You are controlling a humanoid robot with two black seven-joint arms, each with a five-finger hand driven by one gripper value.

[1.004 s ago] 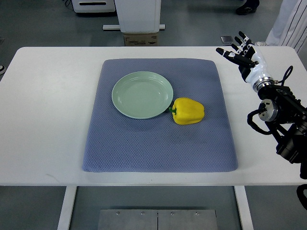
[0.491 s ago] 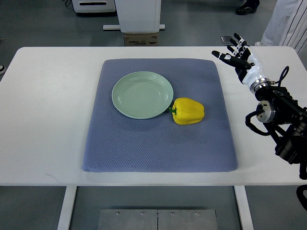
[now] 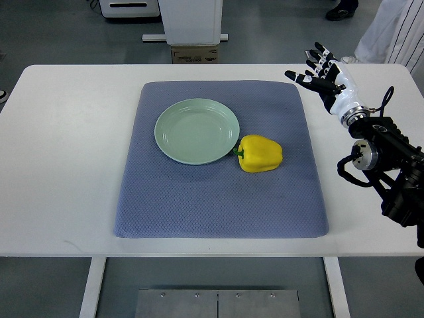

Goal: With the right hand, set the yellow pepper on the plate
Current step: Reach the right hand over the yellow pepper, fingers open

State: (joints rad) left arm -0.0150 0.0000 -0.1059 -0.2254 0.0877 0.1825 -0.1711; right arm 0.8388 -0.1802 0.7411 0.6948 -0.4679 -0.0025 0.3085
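A yellow pepper (image 3: pixel 261 154) with a green stem lies on its side on the blue-grey mat (image 3: pixel 222 199), just right of the pale green plate (image 3: pixel 197 130) and almost touching its rim. My right hand (image 3: pixel 320 71) hovers over the table's far right corner, well up and right of the pepper, fingers spread and holding nothing. Its black arm comes in from the right edge. The left arm does not show.
The white table (image 3: pixel 66 165) carries the mat in its middle. A person in white clothing (image 3: pixel 391 30) stands beyond the far right corner. A white machine base (image 3: pixel 192 26) stands behind the table.
My right hand has drifted left and slightly toward the far edge, nearing the mat's top right corner. Pepper and plate have not moved.
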